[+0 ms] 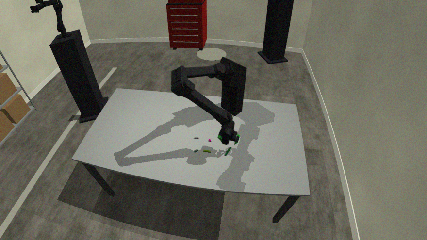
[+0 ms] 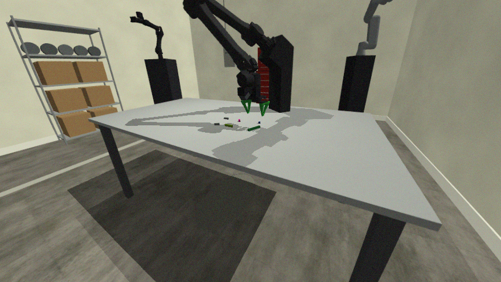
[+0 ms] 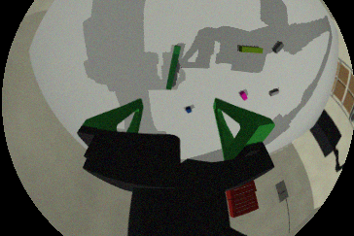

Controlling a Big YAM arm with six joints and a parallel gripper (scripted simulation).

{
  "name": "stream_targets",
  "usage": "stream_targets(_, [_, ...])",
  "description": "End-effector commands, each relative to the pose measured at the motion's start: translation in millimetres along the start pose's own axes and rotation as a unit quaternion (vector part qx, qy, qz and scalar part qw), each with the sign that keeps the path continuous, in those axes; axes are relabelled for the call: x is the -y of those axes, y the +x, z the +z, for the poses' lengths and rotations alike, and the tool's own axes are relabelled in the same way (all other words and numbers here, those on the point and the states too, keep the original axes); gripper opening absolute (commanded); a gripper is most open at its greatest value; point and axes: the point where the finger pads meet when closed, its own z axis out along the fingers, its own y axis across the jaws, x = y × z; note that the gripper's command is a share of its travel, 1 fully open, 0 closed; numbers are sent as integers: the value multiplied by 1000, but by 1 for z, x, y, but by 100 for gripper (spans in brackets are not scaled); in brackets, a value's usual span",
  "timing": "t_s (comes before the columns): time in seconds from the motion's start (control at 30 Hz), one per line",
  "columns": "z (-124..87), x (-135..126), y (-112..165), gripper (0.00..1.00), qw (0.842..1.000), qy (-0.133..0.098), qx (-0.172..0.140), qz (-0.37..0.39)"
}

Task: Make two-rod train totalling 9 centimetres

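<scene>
Rods lie scattered on the grey surface (image 1: 132, 120). Nearest the front edge, the green rod (image 1: 228, 151) lies flat, its long axis slanting toward the arm. Left of it, well apart, the lime rod (image 1: 206, 151) lies along the front edge, with a grey rod (image 1: 195, 151) near its far end. Farther back sit the tiny blue rod (image 3: 189, 110), the magenta rod (image 1: 209, 139) and another grey rod (image 1: 196, 137). Beyond stand a red tool chest (image 1: 186, 10) and a box rack (image 2: 14, 39). Above the blue rod hangs the pincer (image 2: 255, 107), wide open, gripping nothing.
</scene>
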Motion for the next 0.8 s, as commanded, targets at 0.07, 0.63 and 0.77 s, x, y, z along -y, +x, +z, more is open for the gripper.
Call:
stream_targets(0.07, [-8,-12,-23,100,997,-8,8,75])
stream_targets(0.63, [-1,-11,-23,23,994,-2,-5,113])
stream_targets(0.77, [-1,-11,-23,23,994,-2,-5,110])
